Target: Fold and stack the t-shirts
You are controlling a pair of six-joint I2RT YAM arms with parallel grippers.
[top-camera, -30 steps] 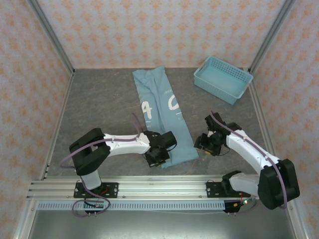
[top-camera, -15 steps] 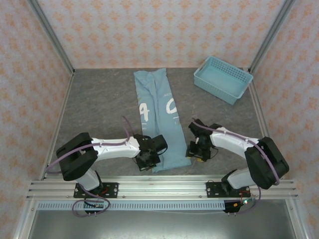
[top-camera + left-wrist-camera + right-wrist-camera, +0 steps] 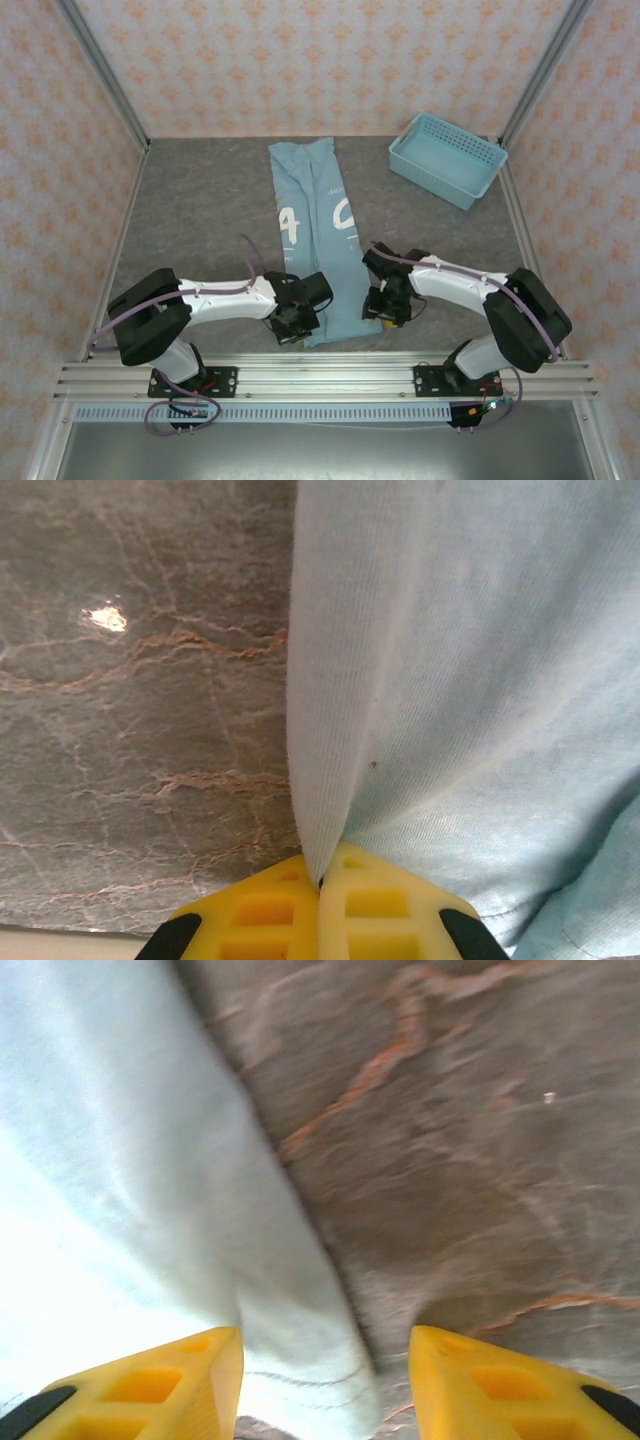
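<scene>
A light blue t-shirt [image 3: 318, 230], folded into a long strip with white lettering, lies down the middle of the table. My left gripper [image 3: 293, 322] is at the strip's near left corner. In the left wrist view its yellow fingers [image 3: 322, 882] are shut on a raised fold of the t-shirt [image 3: 480, 680]. My right gripper [image 3: 386, 305] is low at the strip's near right corner. Its jaws [image 3: 325, 1375] are open and straddle the hem corner of the t-shirt [image 3: 120, 1160]; the cloth lies against the left finger, while bare table shows by the right finger.
A light blue perforated plastic basket [image 3: 447, 158] stands at the back right, apart from the shirt. The grey marbled tabletop [image 3: 200, 220] is walled on three sides by patterned panels. An aluminium rail [image 3: 320, 380] runs along the near edge.
My right gripper has swung left to the shirt's near right corner and its jaws have narrowed. My left gripper has pulled the near end left and toward the front, straightening the strip.
</scene>
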